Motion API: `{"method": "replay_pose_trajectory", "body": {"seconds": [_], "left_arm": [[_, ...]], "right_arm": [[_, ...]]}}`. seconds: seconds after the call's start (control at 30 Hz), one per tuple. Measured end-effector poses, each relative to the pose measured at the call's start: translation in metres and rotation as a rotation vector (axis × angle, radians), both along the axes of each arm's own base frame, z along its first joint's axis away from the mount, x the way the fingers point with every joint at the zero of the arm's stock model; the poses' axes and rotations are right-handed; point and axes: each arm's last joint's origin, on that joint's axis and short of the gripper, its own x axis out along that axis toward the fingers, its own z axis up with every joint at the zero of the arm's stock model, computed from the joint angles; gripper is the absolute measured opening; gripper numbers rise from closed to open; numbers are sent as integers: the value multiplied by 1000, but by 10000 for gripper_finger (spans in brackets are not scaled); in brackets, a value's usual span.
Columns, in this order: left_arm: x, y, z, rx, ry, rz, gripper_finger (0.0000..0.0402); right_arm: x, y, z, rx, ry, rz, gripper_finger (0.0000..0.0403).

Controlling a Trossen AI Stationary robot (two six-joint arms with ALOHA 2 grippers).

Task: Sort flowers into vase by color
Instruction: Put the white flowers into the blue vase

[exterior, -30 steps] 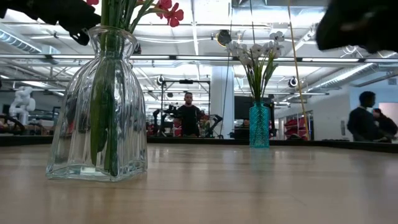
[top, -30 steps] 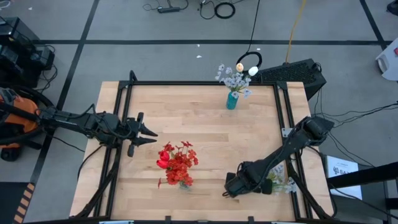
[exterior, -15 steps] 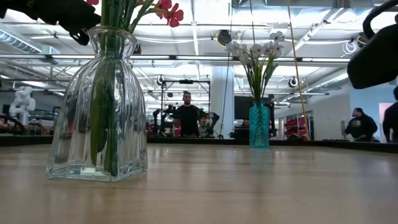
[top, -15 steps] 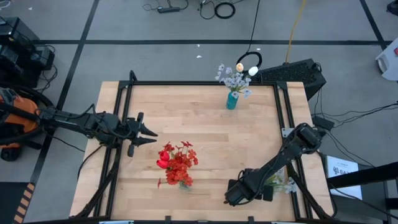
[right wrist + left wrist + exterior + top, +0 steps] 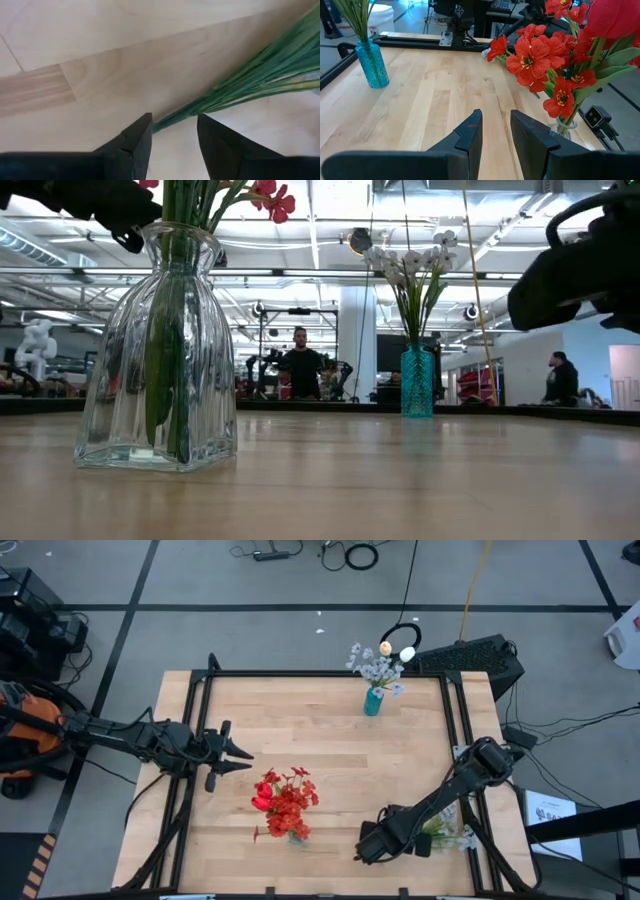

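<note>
Pale bench (image 5: 320, 740) — right claw (image 5: 172, 131) spread, straddling loose stems (image 5: 260, 80) for pickup; left claw (image 5: 495, 130) parted, parked beside red vase (image 5: 565, 127).

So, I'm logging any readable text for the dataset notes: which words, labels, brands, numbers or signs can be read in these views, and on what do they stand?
No text can be read in any view.
White sheet of paper on the floor right of the table: dark print on it, too small to read.
Clear ribbed glass vase of red flowers: no label.
Small teal glass vase of white flowers: no label.
</note>
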Motion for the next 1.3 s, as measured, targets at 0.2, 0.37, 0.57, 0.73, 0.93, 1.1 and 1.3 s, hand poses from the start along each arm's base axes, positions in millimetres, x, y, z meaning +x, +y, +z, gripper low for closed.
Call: {"method": "replay_pose_trajectory", "body": {"seconds": [0.2, 0.37, 0.57, 0.73, 0.93, 1.1, 1.3], "left_arm": [[0, 0, 0, 0, 0, 0, 106], [0, 0, 0, 1, 3, 0, 106], [0, 0, 0, 0, 0, 0, 106], [0, 0, 0, 0, 1, 0, 106], [0, 0, 0, -2, 4, -1, 106], [0, 0, -1, -25, 10, 5, 106], [0, 0, -1, -26, 10, 5, 106]], "right_arm": [[5, 8, -13, 16, -34, 22, 148], [10, 16, -19, 79, -76, 55, 148], [7, 30, -12, 158, -54, 62, 148], [4, 36, -14, 160, -49, 55, 148], [7, 40, -24, 163, -57, 55, 132], [10, 42, -28, 145, -99, 64, 115], [10, 41, -29, 137, -119, 107, 86]]}}
